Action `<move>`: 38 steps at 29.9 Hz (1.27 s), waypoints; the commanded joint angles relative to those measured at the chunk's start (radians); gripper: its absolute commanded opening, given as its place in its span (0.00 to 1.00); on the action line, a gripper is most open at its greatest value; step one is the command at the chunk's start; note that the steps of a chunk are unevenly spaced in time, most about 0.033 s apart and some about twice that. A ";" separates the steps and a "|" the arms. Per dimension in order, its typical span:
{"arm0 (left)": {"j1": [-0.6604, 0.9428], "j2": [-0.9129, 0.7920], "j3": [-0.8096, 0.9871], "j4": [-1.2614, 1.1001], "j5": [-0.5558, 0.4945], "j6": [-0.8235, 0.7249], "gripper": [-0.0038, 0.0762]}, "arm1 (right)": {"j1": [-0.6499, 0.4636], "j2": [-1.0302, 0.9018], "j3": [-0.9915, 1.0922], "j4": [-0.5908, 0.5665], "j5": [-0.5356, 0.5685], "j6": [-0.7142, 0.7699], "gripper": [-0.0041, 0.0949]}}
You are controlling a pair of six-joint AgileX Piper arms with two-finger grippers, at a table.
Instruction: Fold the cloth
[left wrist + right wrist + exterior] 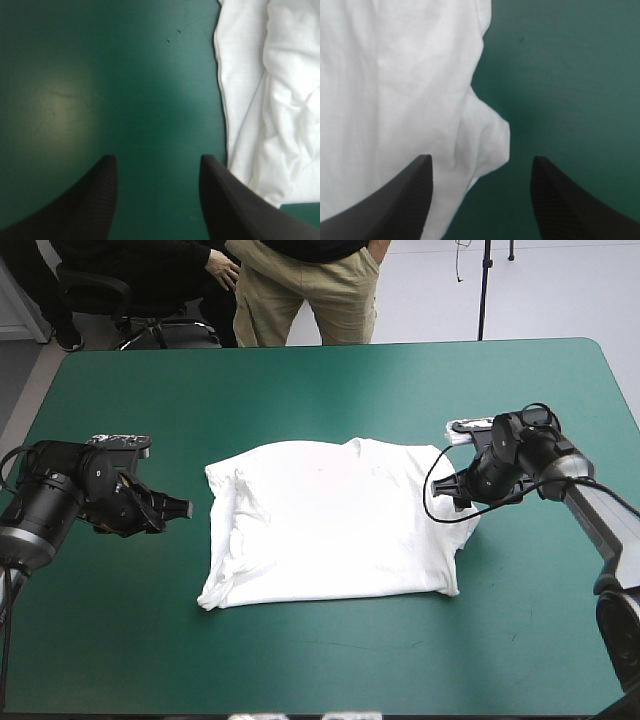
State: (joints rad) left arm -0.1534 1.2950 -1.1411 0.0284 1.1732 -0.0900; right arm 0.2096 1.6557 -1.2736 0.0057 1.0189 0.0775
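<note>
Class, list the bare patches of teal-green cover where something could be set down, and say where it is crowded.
Free: the wide strip of cover between the T-shirt and the far edge, and the strip between the T-shirt and the near edge. Crowded: the T-shirt's two sides, where the left gripper and right gripper sit.

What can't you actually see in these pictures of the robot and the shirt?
- High view: the T-shirt's edge under the right hand, covered by that hand.
- High view: whether layers are folded under; the top layer hides them.
- Left wrist view: most of the T-shirt, cut off by the picture's edge beside the open left hand.
- Right wrist view: the T-shirt's far side, likewise cut off.
</note>
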 commanded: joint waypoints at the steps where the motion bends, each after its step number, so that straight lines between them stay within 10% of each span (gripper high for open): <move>1: 0.004 -0.030 -0.030 -0.028 -0.010 0.008 0.47 | -0.009 0.014 -0.029 -0.020 -0.058 -0.007 0.56; 12: 0.004 -0.030 -0.030 -0.086 -0.015 0.019 0.40 | -0.009 0.132 -0.027 -0.025 -0.085 -0.003 0.50; 18: 0.004 -0.030 -0.030 -0.093 -0.028 0.019 0.40 | -0.009 0.130 -0.027 -0.025 -0.062 -0.003 0.03; 38: 0.004 -0.030 -0.030 -0.116 -0.030 0.021 0.37 | 0.070 0.003 -0.069 0.183 -0.101 -0.055 0.03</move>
State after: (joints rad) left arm -0.1491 1.2950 -1.1411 -0.0640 1.1664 -0.0686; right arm 0.2390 1.6960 -1.3091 0.1498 0.9501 0.0481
